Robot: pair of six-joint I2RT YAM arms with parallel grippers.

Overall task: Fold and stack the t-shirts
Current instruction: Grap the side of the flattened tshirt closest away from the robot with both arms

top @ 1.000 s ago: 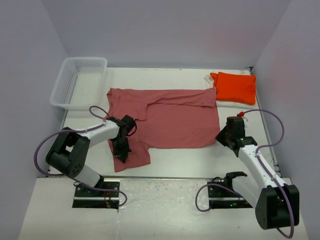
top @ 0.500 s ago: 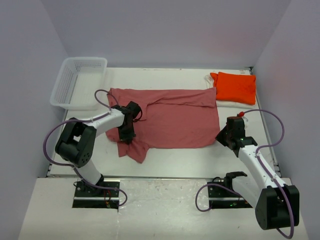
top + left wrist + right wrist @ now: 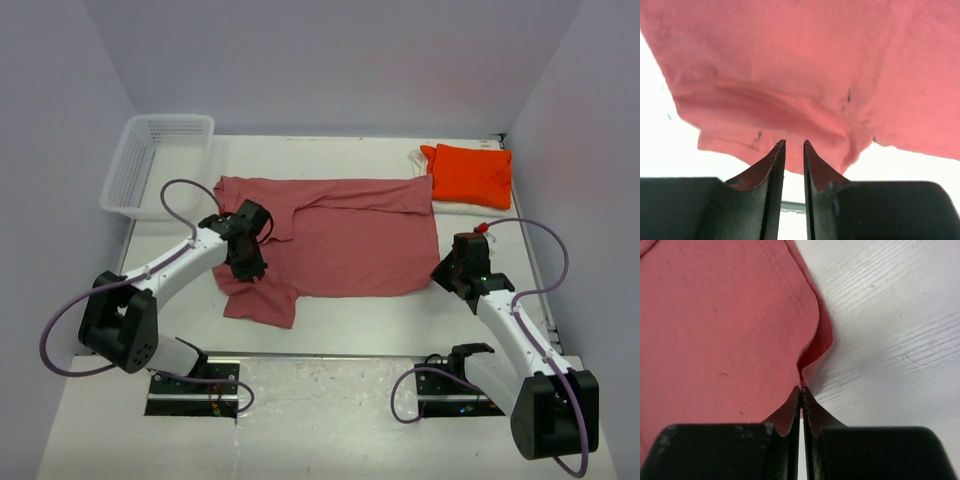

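Observation:
The dusty rose-red t-shirt (image 3: pixel 350 235) lies spread flat across the middle of the table. Its near-left sleeve (image 3: pixel 262 302) lies rumpled toward the front edge. My left gripper (image 3: pixel 250 268) hovers over the shirt's left part with its jaws a narrow gap apart and nothing between them; the left wrist view shows the cloth (image 3: pixel 790 75) beyond the tips (image 3: pixel 792 143). My right gripper (image 3: pixel 446 272) is shut on the shirt's near-right hem (image 3: pixel 810 352), pinched at the tips (image 3: pixel 801 388). The folded bright orange t-shirt (image 3: pixel 470 175) lies at the back right, on the white t-shirt (image 3: pixel 419 158), of which only a sliver shows.
A white plastic mesh basket (image 3: pixel 160 165) stands at the back left, just beyond the shirt's left shoulder. Bare white table (image 3: pixel 380 315) runs along the front between the arms, and the walls close in on both sides.
My left gripper carried the near-left sleeve up and inward, then let it go; the sleeve now lies rumpled near the front. The left arm's elbow swung out left. The right arm has not moved.

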